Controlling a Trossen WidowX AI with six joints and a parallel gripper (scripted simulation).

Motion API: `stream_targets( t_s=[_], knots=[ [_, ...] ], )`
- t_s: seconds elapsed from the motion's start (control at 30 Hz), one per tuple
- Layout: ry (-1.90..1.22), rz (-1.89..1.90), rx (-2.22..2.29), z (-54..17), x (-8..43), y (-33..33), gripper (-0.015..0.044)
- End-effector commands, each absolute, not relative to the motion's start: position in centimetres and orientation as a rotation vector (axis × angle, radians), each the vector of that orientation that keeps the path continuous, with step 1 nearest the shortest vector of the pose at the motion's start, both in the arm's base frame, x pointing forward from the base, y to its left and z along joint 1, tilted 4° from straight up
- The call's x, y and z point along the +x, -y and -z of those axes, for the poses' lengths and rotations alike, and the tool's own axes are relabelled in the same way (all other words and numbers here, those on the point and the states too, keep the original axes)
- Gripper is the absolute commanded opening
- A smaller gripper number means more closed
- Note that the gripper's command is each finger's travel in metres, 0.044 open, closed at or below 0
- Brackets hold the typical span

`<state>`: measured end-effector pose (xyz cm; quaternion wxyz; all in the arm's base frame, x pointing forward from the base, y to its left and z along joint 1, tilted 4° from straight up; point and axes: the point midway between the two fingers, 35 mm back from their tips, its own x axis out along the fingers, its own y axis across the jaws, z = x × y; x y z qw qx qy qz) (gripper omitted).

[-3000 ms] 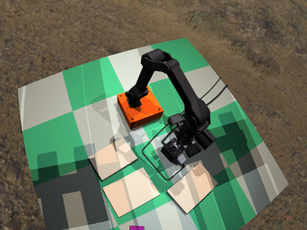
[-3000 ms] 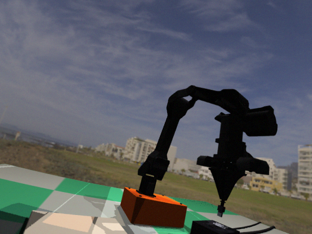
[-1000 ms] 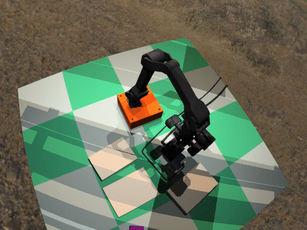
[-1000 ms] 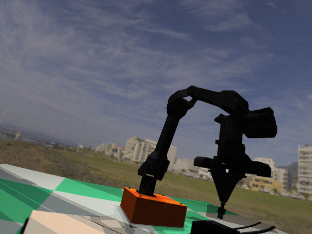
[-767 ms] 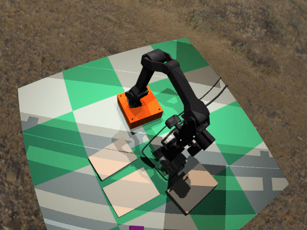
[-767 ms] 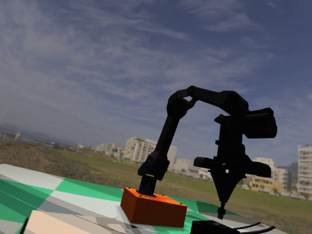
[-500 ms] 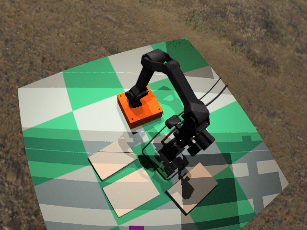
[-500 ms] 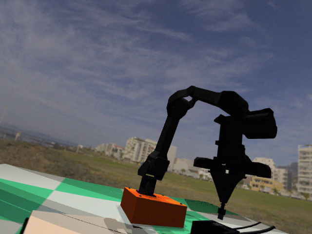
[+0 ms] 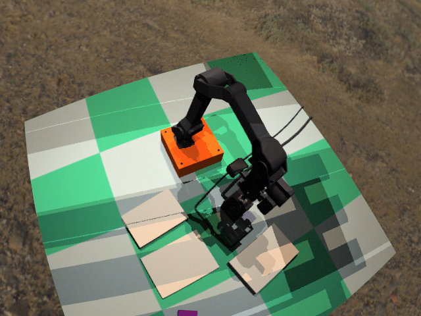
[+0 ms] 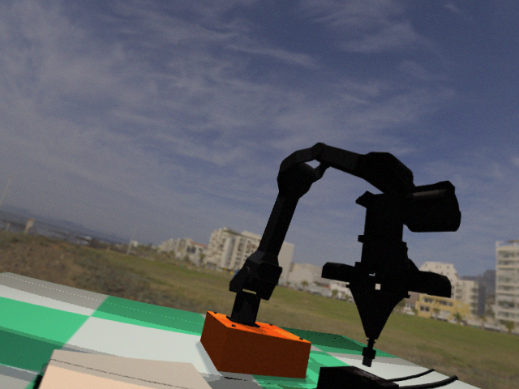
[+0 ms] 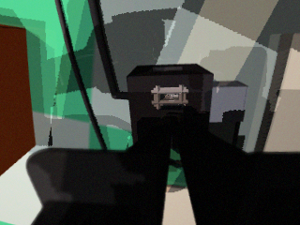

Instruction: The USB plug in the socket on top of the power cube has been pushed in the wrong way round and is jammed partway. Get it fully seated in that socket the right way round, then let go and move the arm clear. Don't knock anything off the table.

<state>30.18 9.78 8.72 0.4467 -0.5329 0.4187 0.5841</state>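
My gripper is shut on the dark USB plug, which hangs below the fingertips. In the exterior view the plug's lower end is just above the black power cube, with a small gap showing, so it is out of the socket. In the wrist view the metal-edged socket shows in the cube, just beyond the dark fingers. The plug is lost in the dark there, and which way round it faces cannot be told. In the top view the arm and deep shadow hide plug and socket.
Two black cables run beside the cube. A pale grey block stands against its right side in the wrist view. Tan slabs lie nearby. The orange arm base stands behind; a purple block is at the lower frame edge.
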Motion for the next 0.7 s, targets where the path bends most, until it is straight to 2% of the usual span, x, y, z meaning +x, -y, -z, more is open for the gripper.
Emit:
stream_targets(
  t_s=[0.0,0.67],
  knots=[
    [-1.027,-1.455,-1.320,-8.66,30.17,-9.86,0.0000],
    [-1.014,-1.468,-1.322,-8.43,30.14,-9.96,0.0000]
  ],
)
